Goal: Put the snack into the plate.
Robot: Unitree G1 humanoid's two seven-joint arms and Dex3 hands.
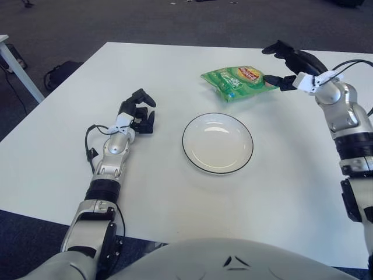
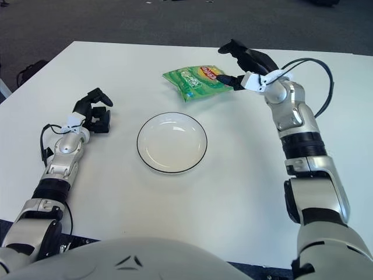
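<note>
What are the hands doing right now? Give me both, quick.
Left hand: fingers curled, holding nothing, left of the plate.
Right hand: fingers open at the right end of the snack bag, not gripping it.

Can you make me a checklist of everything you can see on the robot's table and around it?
Surface: white rectangular table, flat.
Job's things: green crinkly snack bag lies on the table beyond the round white plate with a dark rim; the plate holds nothing.
Clutter: nothing seen.
Hands: right hand at the bag's right edge, fingers spread above and beside it, not closed on it. Left hand shows left of the plate, fingers curled, holding nothing.
Cables: black cable loops at the right wrist and left forearm.
Surroundings: dark grey carpet floor; black bag on the floor at left.
</note>
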